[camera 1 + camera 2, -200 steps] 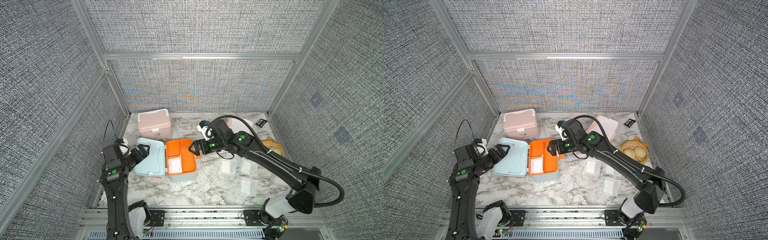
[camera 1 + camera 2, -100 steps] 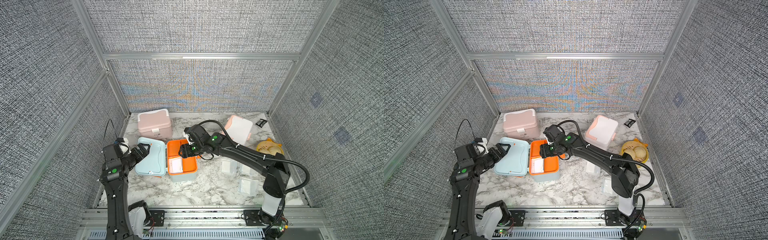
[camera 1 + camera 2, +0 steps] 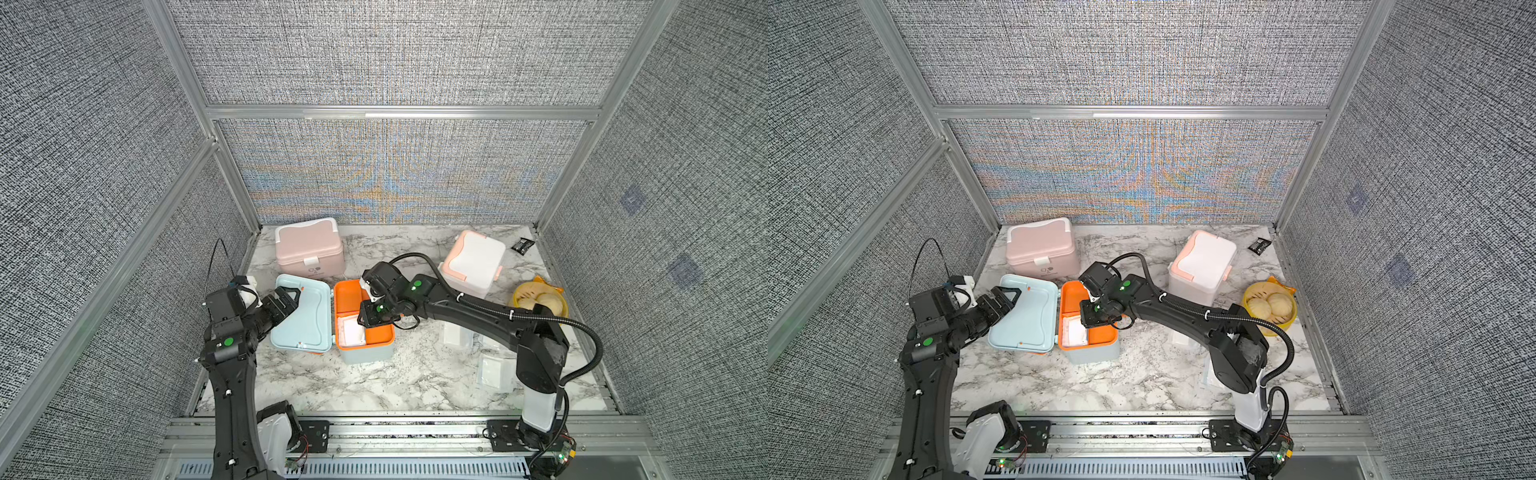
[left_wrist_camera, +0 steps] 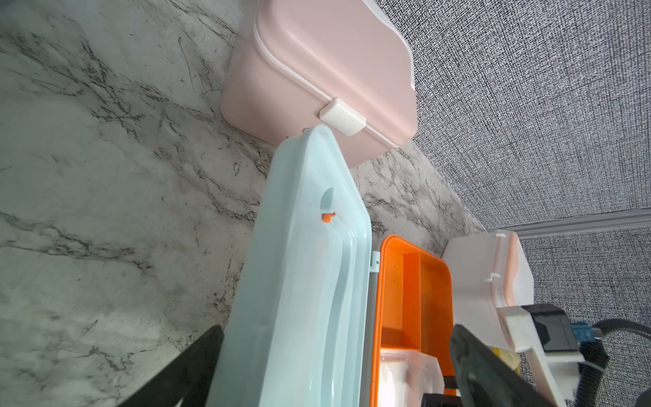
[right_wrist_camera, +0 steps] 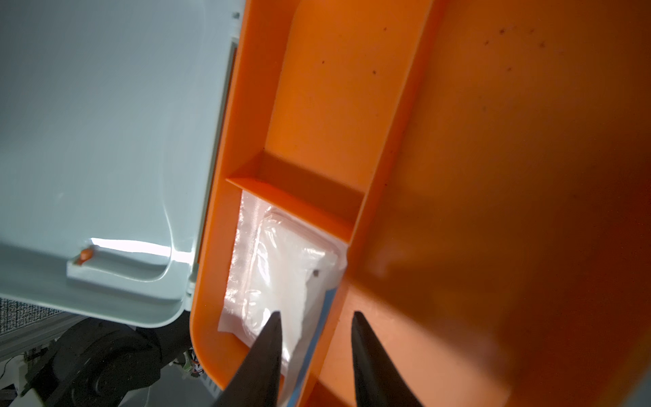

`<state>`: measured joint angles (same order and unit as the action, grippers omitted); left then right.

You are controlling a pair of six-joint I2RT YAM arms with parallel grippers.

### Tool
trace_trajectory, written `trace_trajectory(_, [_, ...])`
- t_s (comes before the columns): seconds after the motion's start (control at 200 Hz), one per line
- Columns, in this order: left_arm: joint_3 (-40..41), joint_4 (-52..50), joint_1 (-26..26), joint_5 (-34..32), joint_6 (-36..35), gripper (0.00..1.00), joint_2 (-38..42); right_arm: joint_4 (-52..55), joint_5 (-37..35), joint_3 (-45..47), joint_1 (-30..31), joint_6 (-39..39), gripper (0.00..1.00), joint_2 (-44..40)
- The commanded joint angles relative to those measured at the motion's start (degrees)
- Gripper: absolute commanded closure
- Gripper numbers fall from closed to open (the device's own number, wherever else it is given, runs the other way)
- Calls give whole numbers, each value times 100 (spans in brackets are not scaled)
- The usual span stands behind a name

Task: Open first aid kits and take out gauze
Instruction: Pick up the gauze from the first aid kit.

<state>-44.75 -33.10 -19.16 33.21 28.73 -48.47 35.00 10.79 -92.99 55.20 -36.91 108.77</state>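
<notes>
The gauze packet [image 5: 281,267] lies flat in a small compartment of the orange tray [image 5: 493,176] that fills the open pale blue-and-orange kit [image 3: 365,353], against the tray wall on the lid side. It looks light, soft and crinkly: a white pad sealed in loose clear plastic, likely slippery and apt to buckle rather than lift stiffly. Squeezing should not harm it, but a pinch on film alone may slide off. The best hold is probably the raised edge of the packet next to the divider wall, where the film stands clear of the tray floor, or the pad's thicker body.

The right gripper [image 5: 315,331] sits low in the tray with its 2 fingers partly drawn together; 1 fingertip [image 5: 273,324] rests on or just over the packet, the second is on the far side of the divider wall, so the jaws straddle that wall. I cannot tell whether they grip anything yet.

The blue lid [image 3: 301,316] lies swung back beside the tray. The left gripper [image 3: 286,301] is spread wide around the lid's outer edge, seemingly steadying it, without clamping.

Farther out, the pink-and-white kit [image 3: 309,247] stands latched behind, and the white-and-peach kit [image 3: 473,262] stands to the right with its lid down. At least 2 more packets [image 3: 492,372] lie on the marble table [image 3: 415,382], near a yellow basket of buns [image 3: 540,299]. A black wrapper [image 3: 522,245] lies in the far corner.
</notes>
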Motion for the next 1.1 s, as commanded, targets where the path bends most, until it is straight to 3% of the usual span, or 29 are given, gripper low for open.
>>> trace_trajectory(0.0, [18,126,-1,110,-25,2,19,-37,-50,18,17,-73,73,-2])
trace_trajectory(0.13, [17,128,-7,108,-23,2,27,-20,-61,-9,11,-69,79,13])
trace_trajectory(0.25, [18,127,1,118,-21,2,30,2,-85,-46,15,-80,92,-26])
trace_trajectory(0.375, [13,116,-3,113,-18,2,24,10,-134,-70,26,-94,100,-168])
trace_trajectory(0.796, [2,94,-8,72,-37,2,57,-527,-236,618,-8,-217,100,-1526])
trace_trajectory(1.091, [4,102,-15,74,-26,2,57,-591,-822,2264,-291,-583,100,-3373])
